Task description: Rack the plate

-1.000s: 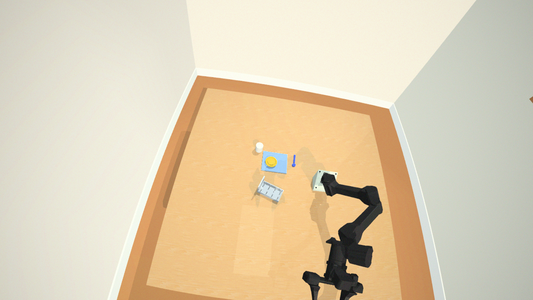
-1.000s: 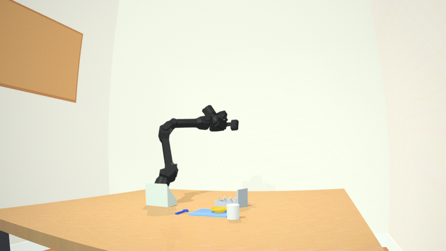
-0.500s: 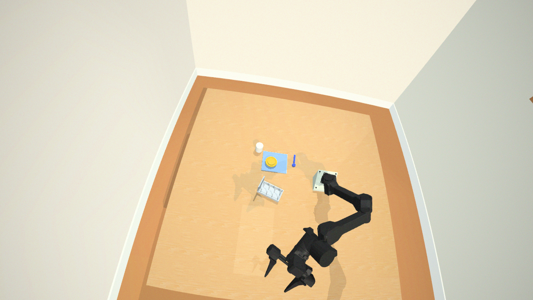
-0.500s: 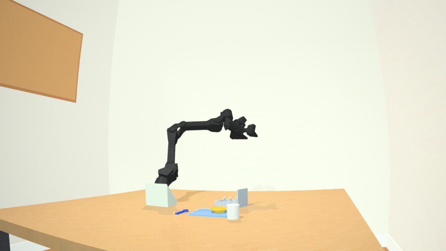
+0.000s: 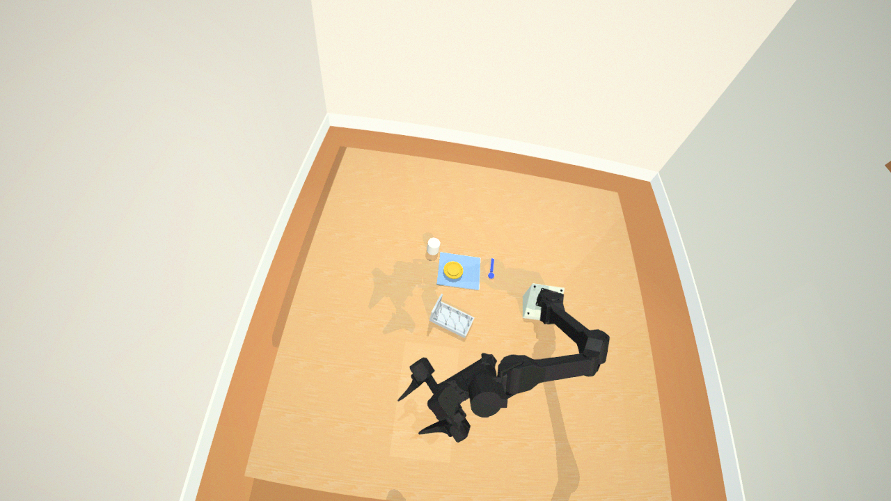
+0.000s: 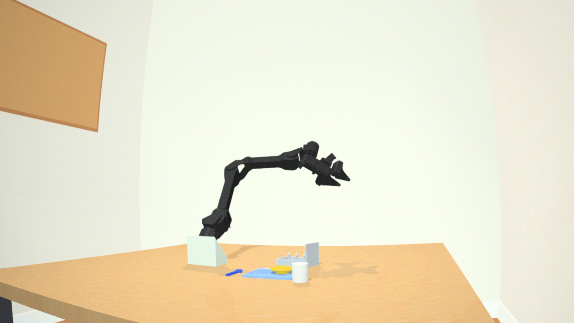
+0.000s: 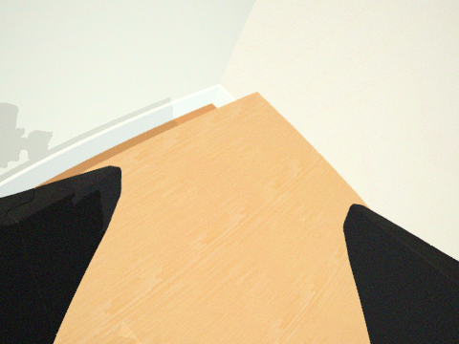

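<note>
Between my fingers bare table [image 7: 224, 229] is showing and nothing else; my gripper [image 5: 418, 412] is hanging spread wide, released, high above the wood. Off to the side of my hand and far below, the dish rack [image 5: 452, 317] is standing with its slots holding nothing, its rails too small to make out clearly. Beyond it the yellow plate [image 5: 452, 270] is lying flat on a blue mat [image 5: 468, 278], well apart from my fingers. Beside the mat's far corner a white cup [image 6: 299, 272] is standing upright; its inside is hidden from me. Near the mat's other side a small blue utensil [image 5: 491, 268] is lying. No writing is readable anywhere.
</note>
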`<state>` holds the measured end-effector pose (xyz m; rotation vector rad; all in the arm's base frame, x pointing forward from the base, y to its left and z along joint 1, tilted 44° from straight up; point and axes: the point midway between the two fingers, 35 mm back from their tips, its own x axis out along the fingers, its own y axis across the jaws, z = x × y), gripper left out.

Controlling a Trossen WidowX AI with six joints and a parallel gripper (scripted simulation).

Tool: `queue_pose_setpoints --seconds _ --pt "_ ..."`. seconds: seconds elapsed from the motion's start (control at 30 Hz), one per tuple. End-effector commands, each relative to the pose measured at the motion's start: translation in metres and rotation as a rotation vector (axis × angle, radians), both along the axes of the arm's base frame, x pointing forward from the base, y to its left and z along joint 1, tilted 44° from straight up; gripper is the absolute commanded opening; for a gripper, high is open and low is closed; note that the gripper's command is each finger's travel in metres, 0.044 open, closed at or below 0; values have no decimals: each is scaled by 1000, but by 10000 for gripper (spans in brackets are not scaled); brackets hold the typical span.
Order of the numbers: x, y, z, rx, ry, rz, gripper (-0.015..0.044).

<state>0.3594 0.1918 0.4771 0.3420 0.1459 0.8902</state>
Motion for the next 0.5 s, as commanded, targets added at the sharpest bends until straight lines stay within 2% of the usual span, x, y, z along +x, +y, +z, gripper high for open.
queue_pose_setpoints --seconds 0.0,0.23,0.47 --pt "26 -15 -28 -73 55 -54 400" --pt "70 -54 -99 -235 205 -136 400" --pt "96 -104 -173 -380 378 -179 400"
